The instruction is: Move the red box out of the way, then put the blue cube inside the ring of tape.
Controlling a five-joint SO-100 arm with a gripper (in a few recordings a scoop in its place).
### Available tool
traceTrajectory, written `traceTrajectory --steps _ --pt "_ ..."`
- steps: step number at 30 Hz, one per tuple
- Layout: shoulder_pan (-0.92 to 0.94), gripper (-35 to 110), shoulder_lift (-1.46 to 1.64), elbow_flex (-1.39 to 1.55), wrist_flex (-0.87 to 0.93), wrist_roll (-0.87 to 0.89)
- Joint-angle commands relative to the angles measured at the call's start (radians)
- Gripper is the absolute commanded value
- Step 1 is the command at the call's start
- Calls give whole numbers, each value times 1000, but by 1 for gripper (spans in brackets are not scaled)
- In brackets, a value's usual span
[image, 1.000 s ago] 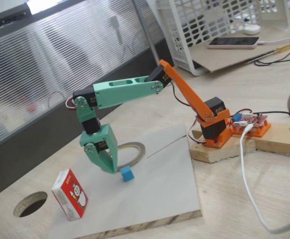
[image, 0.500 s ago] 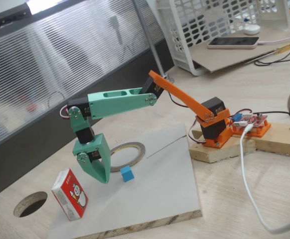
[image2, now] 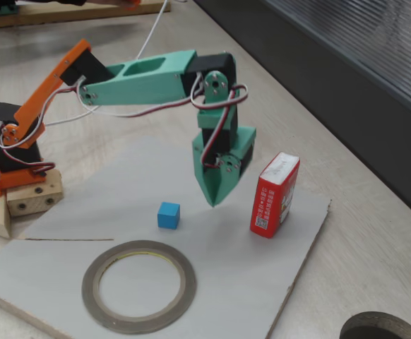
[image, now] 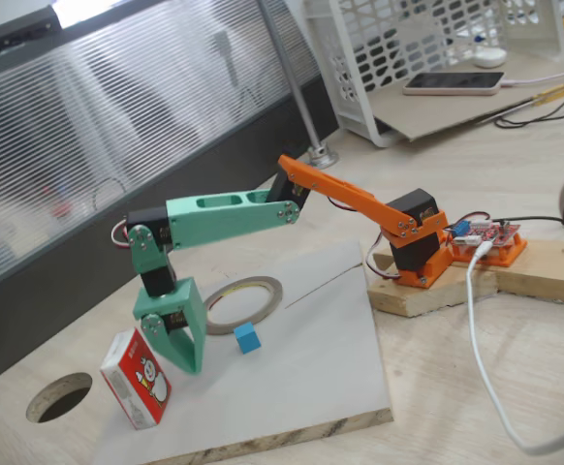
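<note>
Arm swung toward red box [image: 136, 378]; end effector [image2: 214, 200] points down.

red box [image2: 275, 195], blue cube [image2: 168, 215], green gripper [image2: 215, 198]

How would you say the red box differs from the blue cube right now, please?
The red box is much larger than the blue cube. The box stands upright as a tall carton with printed faces; the cube is plain, solid blue. The gripper hangs close beside the box, farther from the cube. Both rest on the grey board.
</note>
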Motion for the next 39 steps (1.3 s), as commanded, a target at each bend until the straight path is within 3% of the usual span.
traceTrajectory --steps 1,39 --pt "-11 0 12 -38 -52 18" --pt "-20 0 3 -28 -54 -3"
